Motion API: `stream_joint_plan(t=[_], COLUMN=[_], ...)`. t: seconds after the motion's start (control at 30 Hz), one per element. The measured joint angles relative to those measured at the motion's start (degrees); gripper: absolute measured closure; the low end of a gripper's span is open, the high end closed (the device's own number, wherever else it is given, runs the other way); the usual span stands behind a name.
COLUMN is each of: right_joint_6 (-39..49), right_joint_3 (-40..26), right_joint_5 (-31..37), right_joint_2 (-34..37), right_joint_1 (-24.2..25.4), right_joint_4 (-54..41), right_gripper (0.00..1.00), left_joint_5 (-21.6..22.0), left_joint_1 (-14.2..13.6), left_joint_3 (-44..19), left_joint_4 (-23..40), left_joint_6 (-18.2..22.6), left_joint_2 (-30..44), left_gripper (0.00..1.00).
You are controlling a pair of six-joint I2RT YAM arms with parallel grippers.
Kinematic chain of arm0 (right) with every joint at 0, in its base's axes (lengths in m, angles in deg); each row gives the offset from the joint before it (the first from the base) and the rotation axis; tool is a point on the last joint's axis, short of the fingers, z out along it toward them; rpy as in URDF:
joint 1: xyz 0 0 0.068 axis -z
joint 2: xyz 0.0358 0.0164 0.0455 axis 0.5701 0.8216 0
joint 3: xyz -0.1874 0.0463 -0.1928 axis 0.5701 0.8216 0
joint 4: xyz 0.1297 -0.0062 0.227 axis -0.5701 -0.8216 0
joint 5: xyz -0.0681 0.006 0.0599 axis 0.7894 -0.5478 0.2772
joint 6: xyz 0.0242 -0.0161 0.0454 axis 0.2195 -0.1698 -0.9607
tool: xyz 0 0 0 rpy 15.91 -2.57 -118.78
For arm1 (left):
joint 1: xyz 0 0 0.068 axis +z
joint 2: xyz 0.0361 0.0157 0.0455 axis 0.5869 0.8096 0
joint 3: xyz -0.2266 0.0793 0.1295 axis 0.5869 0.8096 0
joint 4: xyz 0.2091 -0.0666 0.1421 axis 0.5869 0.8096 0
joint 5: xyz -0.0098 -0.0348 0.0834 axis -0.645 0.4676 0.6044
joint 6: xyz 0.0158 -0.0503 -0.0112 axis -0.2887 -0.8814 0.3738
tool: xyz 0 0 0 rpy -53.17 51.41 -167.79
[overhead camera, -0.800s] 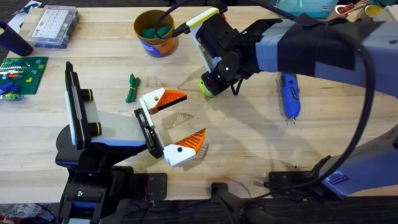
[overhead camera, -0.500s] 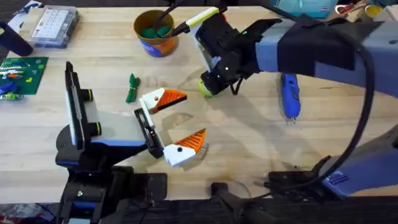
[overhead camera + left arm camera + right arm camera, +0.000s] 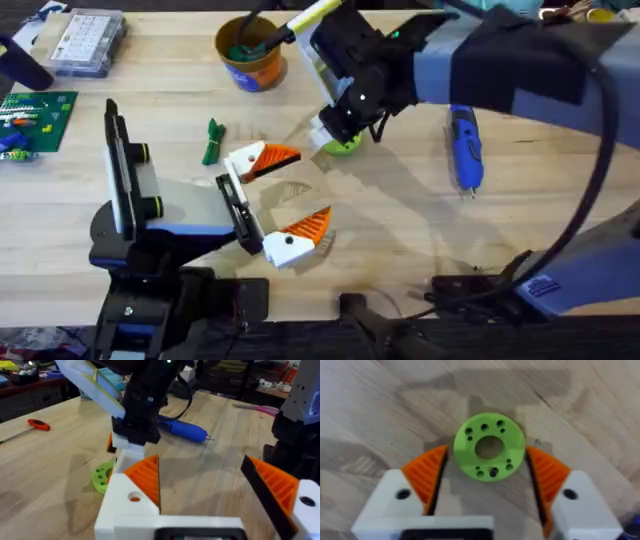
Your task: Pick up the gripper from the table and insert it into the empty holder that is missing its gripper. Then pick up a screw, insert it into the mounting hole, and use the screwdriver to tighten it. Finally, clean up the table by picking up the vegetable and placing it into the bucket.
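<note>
A lime-green round piece [image 3: 489, 446] with a ring of holes lies flat on the wood. My right gripper [image 3: 487, 477] is open and straddles it, one orange pad on each side with small gaps. From overhead, the right gripper [image 3: 333, 133] hangs over that piece [image 3: 346, 147] at table centre. My left gripper [image 3: 285, 197] is open and empty, nearer the front. The dark green vegetable [image 3: 211, 142] lies left of it. The bucket [image 3: 250, 62] stands at the back and holds green items. The blue screwdriver [image 3: 466, 148] lies to the right. Holder and screw are out of view.
A clear plastic box [image 3: 88, 42] sits at the back left, with a green studded plate [image 3: 38, 118] in front of it. A red-handled tool [image 3: 37, 424] lies on the table beyond the right arm. The right arm's dark body spans the right half.
My right gripper has shifted slightly towards the back left and turned, and now sits directly over the lime-green piece. The left arm has not moved.
</note>
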Motion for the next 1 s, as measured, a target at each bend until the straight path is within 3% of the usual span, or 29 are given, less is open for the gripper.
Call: stream_joint_plan(t=[0.03, 0.1, 0.37, 1.0], right_joint_6=[0.4, 0.5, 1.1, -1.1], right_joint_3=[-0.8, -2.5, -4.9, -4.9], right_joint_5=[0.0, 0.0, 0.0, -0.4], right_joint_2=[0.0, 0.0, 0.0, 0.0], right_joint_1=[0.0, 0.0, 0.0, 0.0], right_joint_4=[-1.2, -4.0, -13.7, -16.6], right_gripper=[0.034, 0.008, 0.007, 0.007], left_joint_5=[0.0, 0.0, 0.0, 0.0], left_joint_1=[0.0, 0.0, 0.0, 0.0], left_joint_3=[0.0, 0.0, 0.0, 0.0], left_joint_4=[0.0, 0.0, 0.0, 0.0], left_joint_6=[0.0, 0.0, 0.0, 0.0], left_joint_2=[0.0, 0.0, 0.0, 0.0], left_gripper=[0.012, 0.012, 0.012, 0.012])
